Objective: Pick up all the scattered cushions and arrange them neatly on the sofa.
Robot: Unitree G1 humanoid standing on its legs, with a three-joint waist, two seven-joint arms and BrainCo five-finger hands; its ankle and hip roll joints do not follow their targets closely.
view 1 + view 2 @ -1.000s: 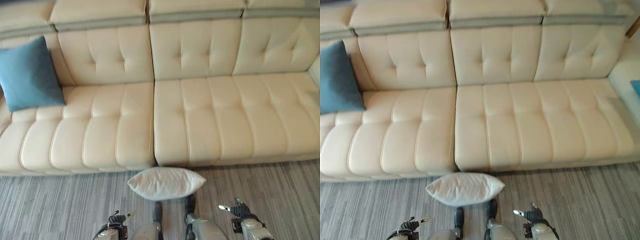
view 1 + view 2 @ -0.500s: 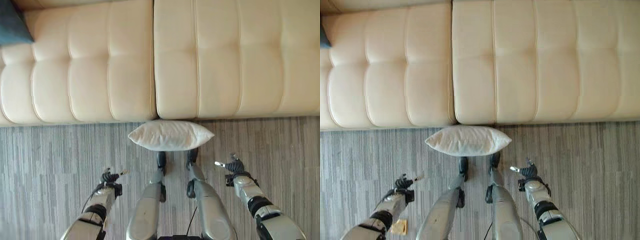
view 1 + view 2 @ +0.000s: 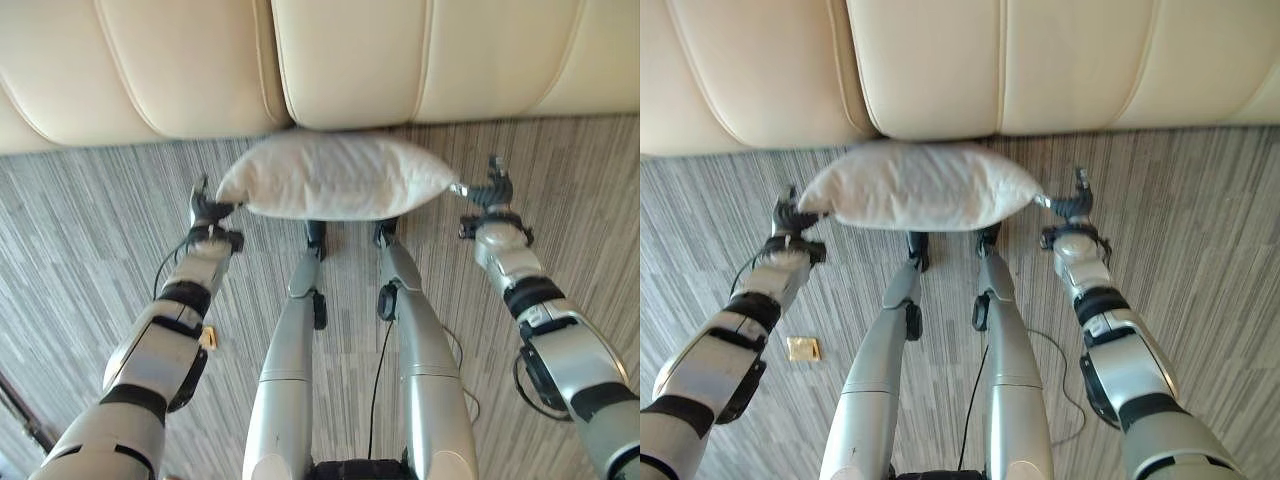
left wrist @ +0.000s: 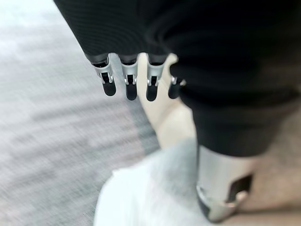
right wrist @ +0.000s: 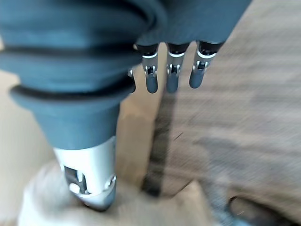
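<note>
White cushion [image 3: 335,175] on carpet [image 3: 90,250] near sofa [image 3: 350,60] (unlifted); left hand [image 3: 207,212], right hand [image 3: 490,190] flanking, fingers straight

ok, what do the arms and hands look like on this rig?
Both arms are silver-grey shells broken by black bands at the joints. The left hand and right hand wear dark ribbed covers over wrist and back. The fingers are silver with dark tips.

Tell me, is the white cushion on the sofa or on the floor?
On the floor: the plump white fabric cushion lies on grey striped carpet before the cream leather sofa.
</note>
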